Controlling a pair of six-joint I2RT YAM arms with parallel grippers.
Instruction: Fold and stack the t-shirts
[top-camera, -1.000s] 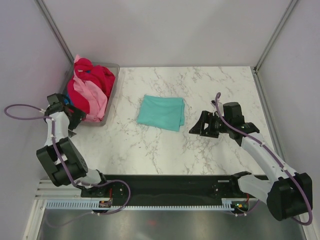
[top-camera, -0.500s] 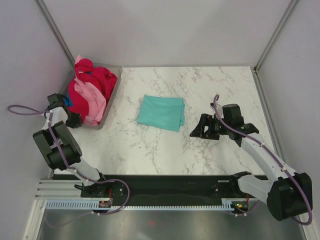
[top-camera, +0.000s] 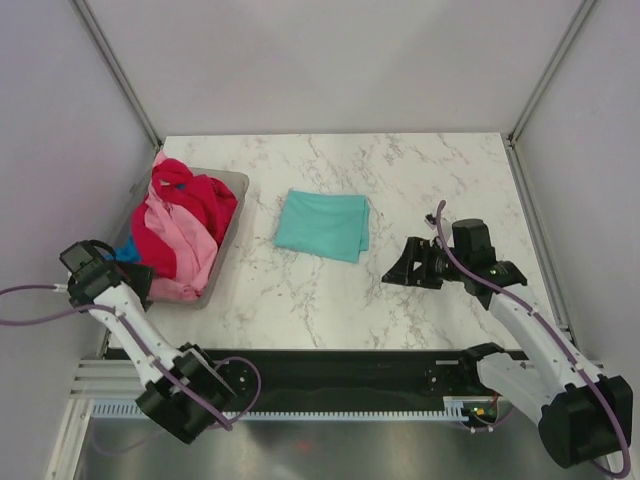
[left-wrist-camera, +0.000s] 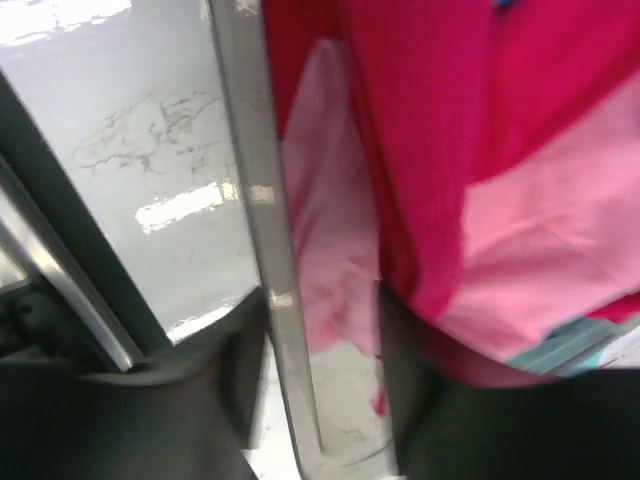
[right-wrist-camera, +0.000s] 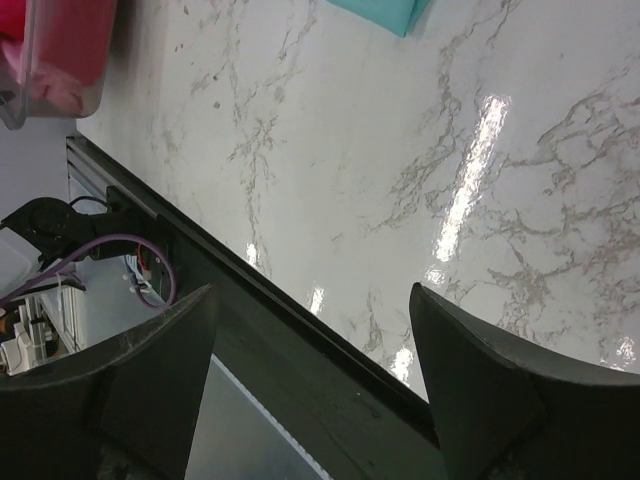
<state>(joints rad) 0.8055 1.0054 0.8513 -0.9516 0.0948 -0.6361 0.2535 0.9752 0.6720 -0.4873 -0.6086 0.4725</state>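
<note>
Pale lilac-grey walls (top-camera: 330, 60) box in the white, grey-veined marble counter (top-camera: 440, 170), slim metal posts (top-camera: 115, 70) rising at its far corners; overhead light glares off its glossy top.

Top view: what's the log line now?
left gripper: astride tub wall; right gripper: open, empty; teal tee: folded; other tees: in tub
</note>
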